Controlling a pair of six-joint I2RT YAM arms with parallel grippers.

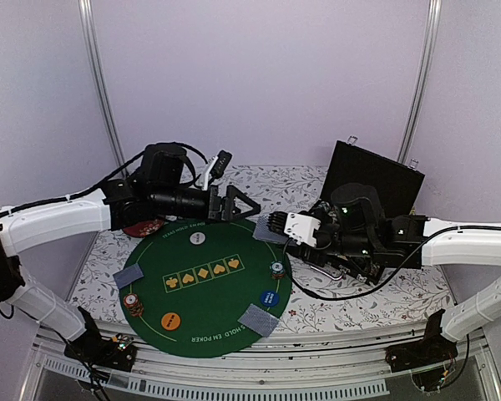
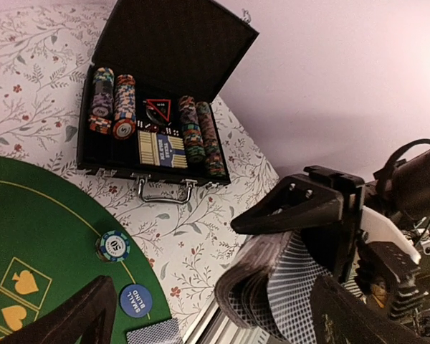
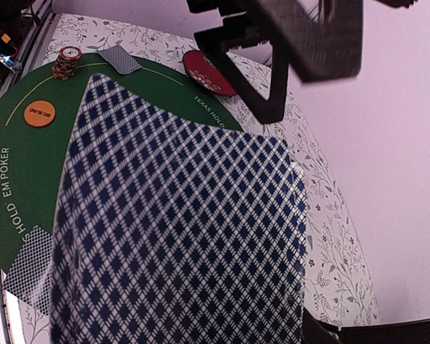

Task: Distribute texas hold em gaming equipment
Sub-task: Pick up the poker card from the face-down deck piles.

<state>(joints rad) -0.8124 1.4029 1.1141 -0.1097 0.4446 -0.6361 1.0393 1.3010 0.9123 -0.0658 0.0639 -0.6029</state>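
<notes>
My right gripper (image 1: pixel 277 225) is shut on a deck of blue-grey patterned playing cards (image 1: pixel 270 227), held over the right rim of the round green mat (image 1: pixel 204 292). The deck (image 3: pixel 179 236) fills the right wrist view and hides that gripper's fingers. My left gripper (image 1: pixel 246 207) is open, its tips right beside the deck (image 2: pixel 272 287); whether they touch it I cannot tell. On the mat lie two face-down cards (image 1: pixel 128 276) (image 1: pixel 259 319), two chip stacks (image 1: pixel 132 302) (image 1: pixel 276 269), and white (image 1: pixel 198 238), blue (image 1: pixel 269 298) and orange (image 1: pixel 171 319) buttons.
An open black case (image 2: pixel 158 107) with rows of chips and a boxed deck stands at the back right on the floral tablecloth. A dark red disc (image 1: pixel 142 227) lies at the mat's back left, under my left arm. The near table edge is a metal rail.
</notes>
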